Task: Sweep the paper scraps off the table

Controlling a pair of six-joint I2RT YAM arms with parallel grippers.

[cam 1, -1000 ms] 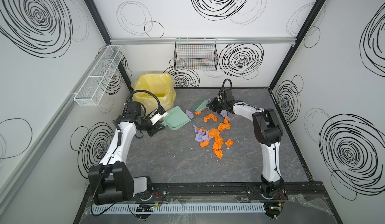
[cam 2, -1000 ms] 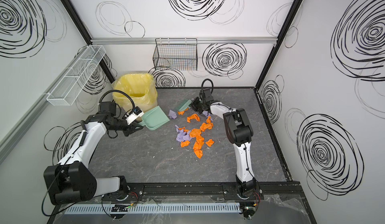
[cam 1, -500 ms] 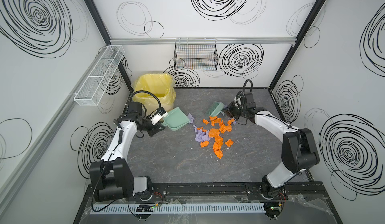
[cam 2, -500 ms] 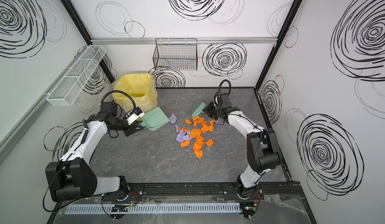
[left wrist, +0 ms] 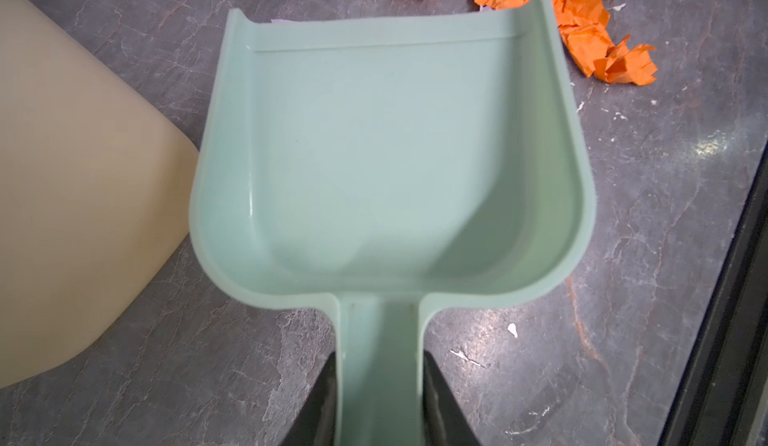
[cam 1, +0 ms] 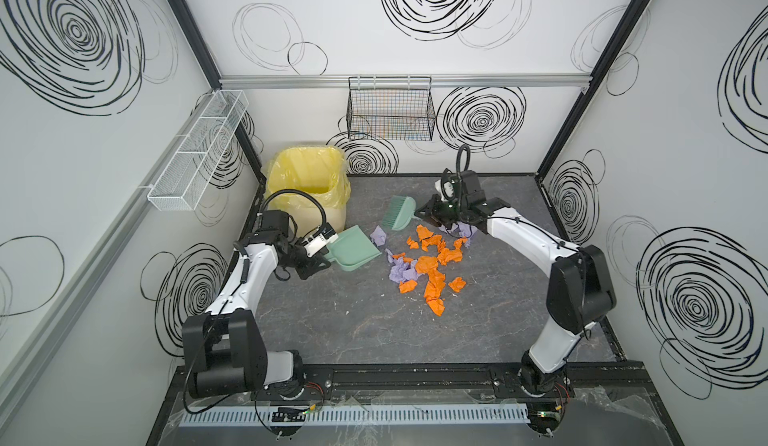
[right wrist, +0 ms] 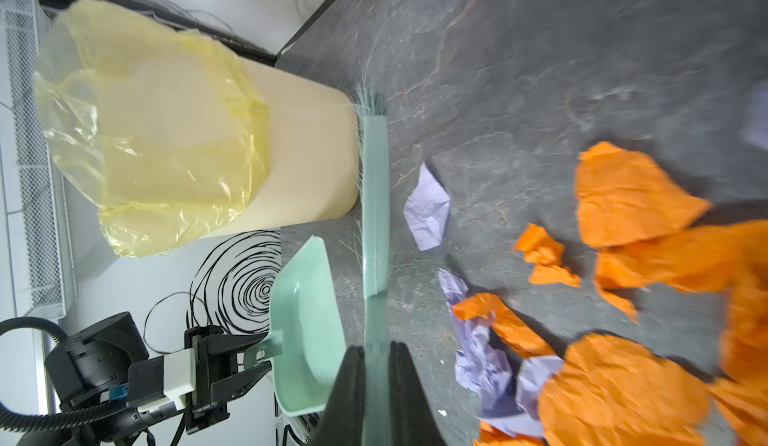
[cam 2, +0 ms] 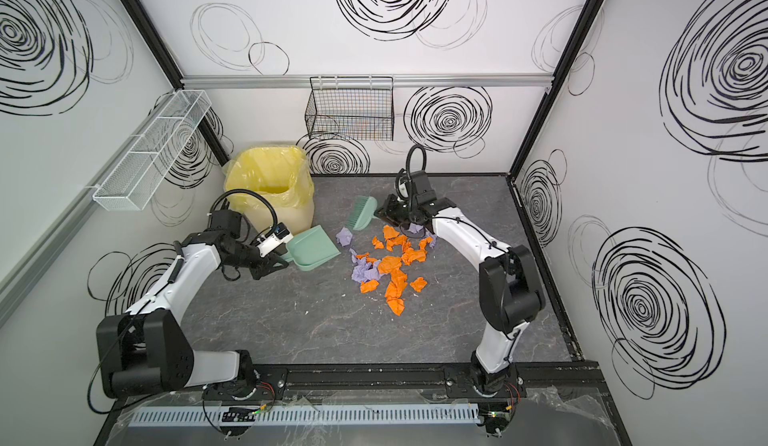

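Your left gripper (left wrist: pixel 380 381) is clenched on the handle of the green dustpan (cam 1: pixel 355 248), with 1 black finger on each side of it. You hold the dustpan just beside the base of the yellow-lined bin (cam 1: pixel 305 190), its open mouth turned away from the bin. Your right gripper (right wrist: pixel 377 381) grasps the handle of the green brush (cam 1: pixel 399 213), which sits farther from the bin than the dustpan does. You cannot tell from these views whether its bristles touch the table (cam 1: pixel 374 332). The paper scraps (cam 1: pixel 432 265), orange and lilac, lie in a loose heap on the table beyond the dustpan's mouth, well apart from the bin. 1 lilac scrap (cam 2: pixel 344 236) lies nearest the bin, between the dustpan and the brush. In the left wrist view, a few orange scraps sit just beside the dustpan's lip.
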